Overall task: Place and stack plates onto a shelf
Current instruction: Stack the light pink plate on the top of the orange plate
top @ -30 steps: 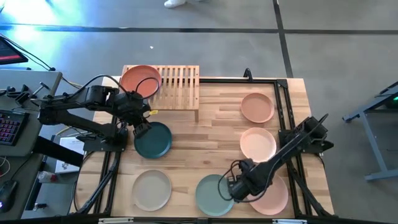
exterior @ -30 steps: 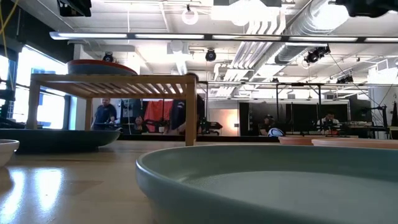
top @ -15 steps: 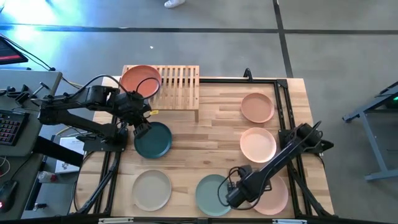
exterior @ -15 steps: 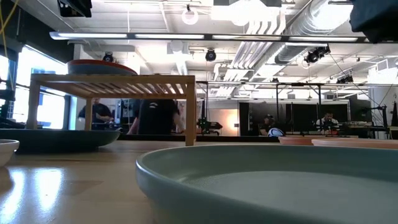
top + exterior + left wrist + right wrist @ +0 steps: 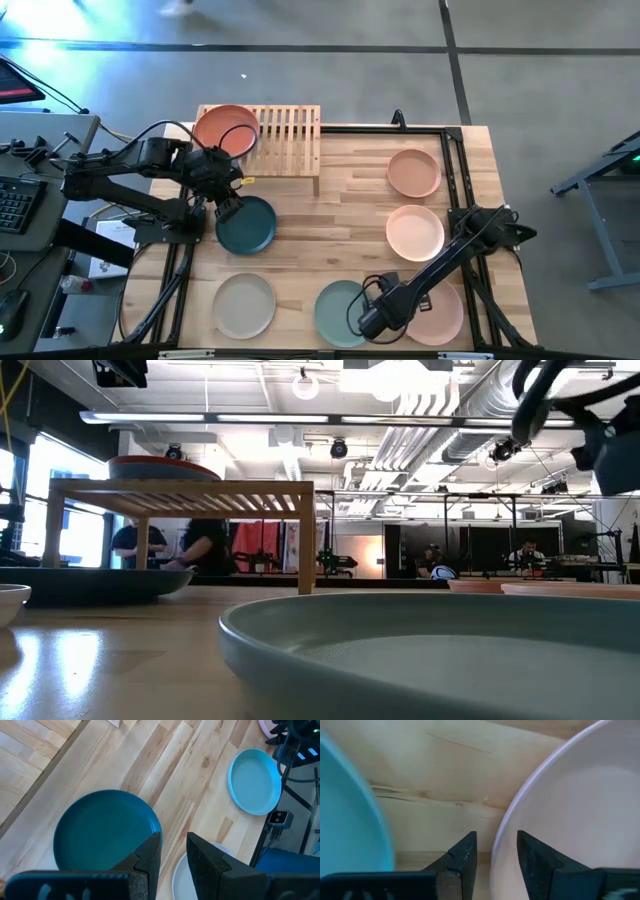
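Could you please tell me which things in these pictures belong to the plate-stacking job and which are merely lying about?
Belonging to the job:
- shelf, terracotta plate already on it
- dark teal plate, by the left hand
- beige plate
- sage green plate
- three peach-pink plates, the right hand low over the last one's rim

Merely about:
- keyboard
- people behind the table

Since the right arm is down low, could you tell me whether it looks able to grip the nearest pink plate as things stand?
Probably yes. The right claw is open, its fingers straddling the pink plate rim, with only bare table between it and the sage plate.
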Robot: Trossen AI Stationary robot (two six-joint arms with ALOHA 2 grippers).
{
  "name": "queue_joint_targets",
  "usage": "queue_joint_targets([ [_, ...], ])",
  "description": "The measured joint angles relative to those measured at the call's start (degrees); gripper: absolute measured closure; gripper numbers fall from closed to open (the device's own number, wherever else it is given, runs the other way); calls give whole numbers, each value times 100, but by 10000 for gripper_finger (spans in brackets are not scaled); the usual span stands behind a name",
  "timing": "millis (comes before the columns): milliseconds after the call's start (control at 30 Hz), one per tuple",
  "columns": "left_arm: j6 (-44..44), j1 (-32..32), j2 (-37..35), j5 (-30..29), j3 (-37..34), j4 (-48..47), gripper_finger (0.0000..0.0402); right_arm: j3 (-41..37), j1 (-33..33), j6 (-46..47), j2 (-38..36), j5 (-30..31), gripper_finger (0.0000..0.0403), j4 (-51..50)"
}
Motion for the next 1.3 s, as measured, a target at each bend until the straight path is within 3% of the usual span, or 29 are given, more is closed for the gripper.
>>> queue_joint_targets([
  [267,0,0,0,0,0,-2,319,0,2,-144,42,-9,337,0],
  [467,0,2,0,-7,0,-2,319,2,0,-409,40,-84,396,-10],
  [767,0,4,0,-21,0,-2,319,129,0,-693,14,-361,401,99],
  [1300,0,4,0,-23,0,-2,319,1648,-131,-901,12,-97,402,-1079],
])
